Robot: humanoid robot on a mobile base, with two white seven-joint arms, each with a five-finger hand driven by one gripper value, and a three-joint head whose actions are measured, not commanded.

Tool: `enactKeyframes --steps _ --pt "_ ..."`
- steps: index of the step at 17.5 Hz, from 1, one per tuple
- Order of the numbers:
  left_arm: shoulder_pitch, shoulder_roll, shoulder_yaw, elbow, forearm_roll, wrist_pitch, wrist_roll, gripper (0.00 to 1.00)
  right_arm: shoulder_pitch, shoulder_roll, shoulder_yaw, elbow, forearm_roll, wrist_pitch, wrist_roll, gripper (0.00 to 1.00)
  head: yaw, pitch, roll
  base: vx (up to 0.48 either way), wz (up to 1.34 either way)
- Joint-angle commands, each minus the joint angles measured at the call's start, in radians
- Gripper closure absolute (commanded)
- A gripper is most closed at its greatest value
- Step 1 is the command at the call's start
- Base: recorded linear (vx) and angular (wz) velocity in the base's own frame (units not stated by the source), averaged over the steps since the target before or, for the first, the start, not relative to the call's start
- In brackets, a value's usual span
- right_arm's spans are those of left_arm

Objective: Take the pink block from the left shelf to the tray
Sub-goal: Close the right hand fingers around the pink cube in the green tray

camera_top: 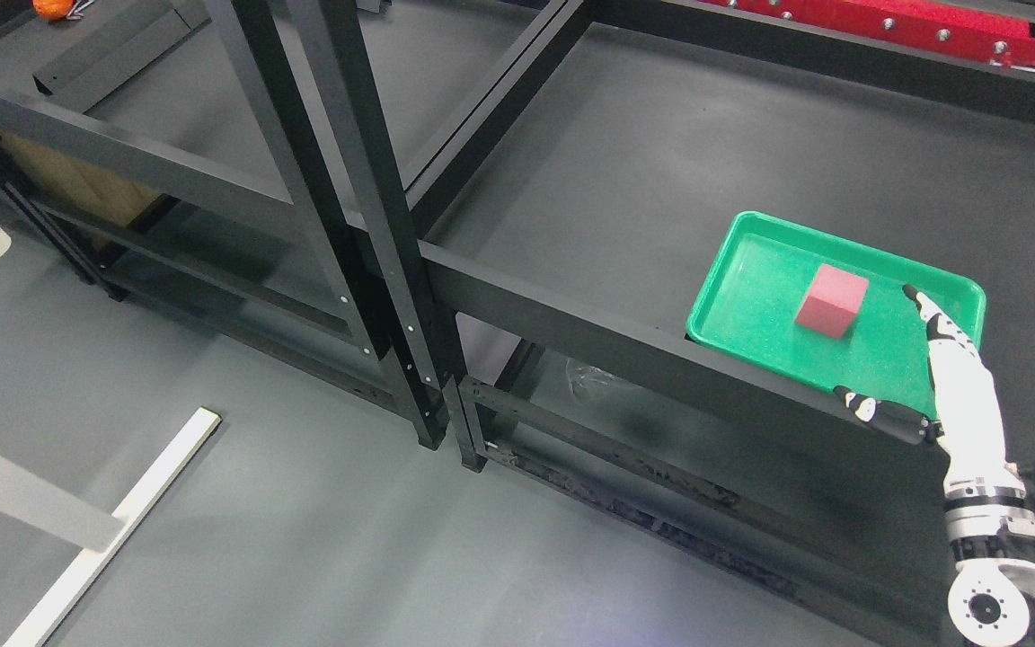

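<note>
The pink block (832, 301) rests inside the green tray (756, 270) on the right shelf's dark surface. My right hand (917, 359) comes in from the lower right and hovers over the tray's near right corner, just right of the block and not touching it. Its fingers (922, 310) are stretched out and its thumb (877, 411) points left, holding nothing. My left arm is out of view.
Black shelf posts (365, 225) stand in the middle between the left and right shelves. A black front rail (571, 328) runs below the tray. An orange object (52, 7) sits at the top left. A white board (122, 521) lies on the floor at the lower left.
</note>
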Motion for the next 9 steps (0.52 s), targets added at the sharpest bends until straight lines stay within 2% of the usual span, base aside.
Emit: enactKeyframes --steps 1,9 --pt "0.009 0.017 0.000 0.000 -0.002 -0.001 -0.001 0.00 0.001 -0.008 0.004 0.014 0.008 0.006 0.046 0.01 0.0000 0.000 0.000 0.244 0.06" --pt "0.009 0.017 0.000 0.000 -0.002 -0.001 -0.001 0.00 0.006 -0.083 0.056 0.031 0.038 0.006 0.121 0.02 0.0000 0.000 0.000 0.217 0.03"
